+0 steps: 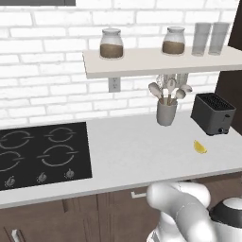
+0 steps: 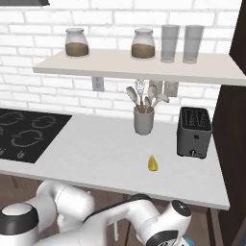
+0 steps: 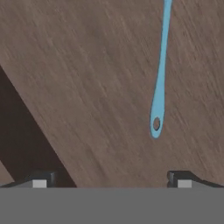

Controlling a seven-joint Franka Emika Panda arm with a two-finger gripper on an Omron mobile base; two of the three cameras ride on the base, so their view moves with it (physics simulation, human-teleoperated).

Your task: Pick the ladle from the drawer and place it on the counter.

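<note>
Ladle (image 3: 160,83) handle is what I have in the hand view: a thin teal-blue shaft lying flat on the brown wood floor of the drawer (image 3: 87,78), its hanging-hole end nearest me and the bowl out of frame past the top edge. My hand (image 3: 111,180) hangs above it released, both dark tips spread wide at the bottom of the view with nothing between them.

I judge this to be the approach before the grasp. The handle sits toward the right-hand tip rather than midway, so I would shift the hand sideways until the shaft is centred, check that the tips straddle it across its width and not along it, then go straight down and clench just above the hole end, where the shaft widens a little. It is thin and lies flush on the wood, so the tips need to reach nearly to the floor. The dark band at the lower left is probably the drawer's wall or its shadow; I cannot tell which.

On the worktop (image 1: 127,146) above, a grey utensil crock (image 2: 143,120) holds pale spoons and a whisk. The wall shelf (image 2: 144,67) carries two lidded jars (image 2: 76,42) partly filled with something brown and two empty glasses (image 2: 169,43).
</note>
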